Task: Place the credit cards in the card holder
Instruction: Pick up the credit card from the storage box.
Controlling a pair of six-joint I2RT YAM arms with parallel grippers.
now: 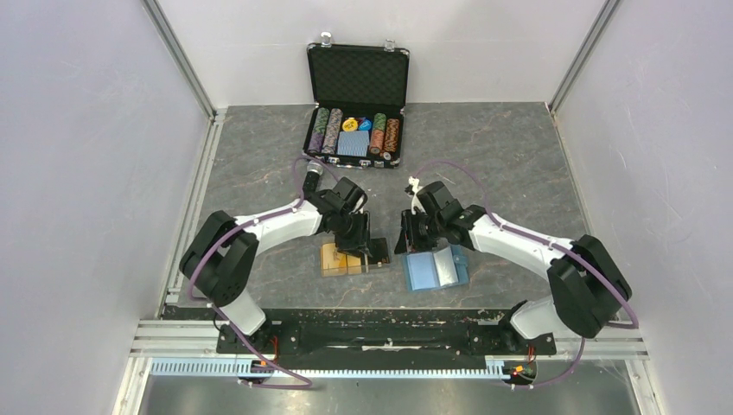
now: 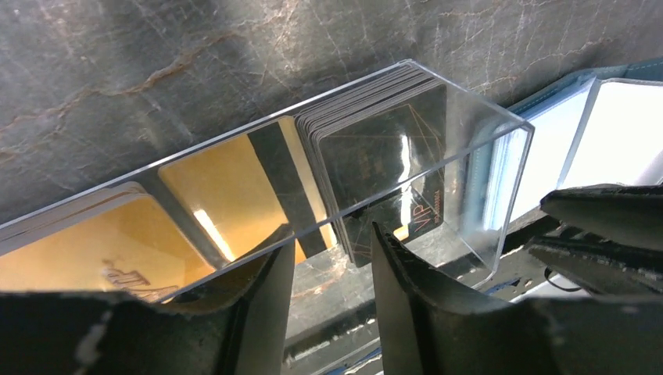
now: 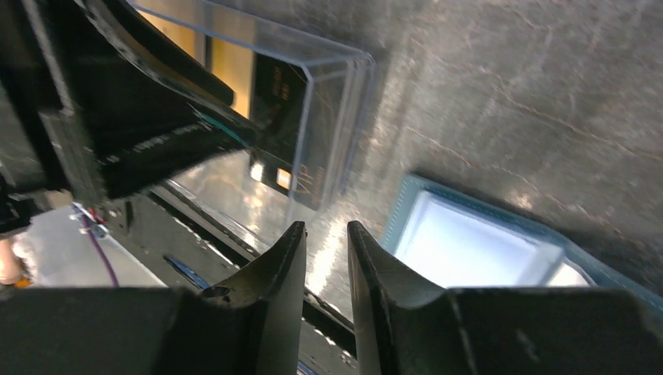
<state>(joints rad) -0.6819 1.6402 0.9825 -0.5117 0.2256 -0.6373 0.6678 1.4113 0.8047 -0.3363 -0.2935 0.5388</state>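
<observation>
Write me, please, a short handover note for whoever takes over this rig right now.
Left gripper: jaws apart, holding nothing, at the near wall of the clear box.
Right gripper: jaws slightly apart, empty, low between the box and the card holder.
Credit cards: those in view sit inside the clear box.
Card holder: lies open to the right of the box; no card visible in it.
Done: holder open.
Left: lift each card out and slide it into the holder.
</observation>
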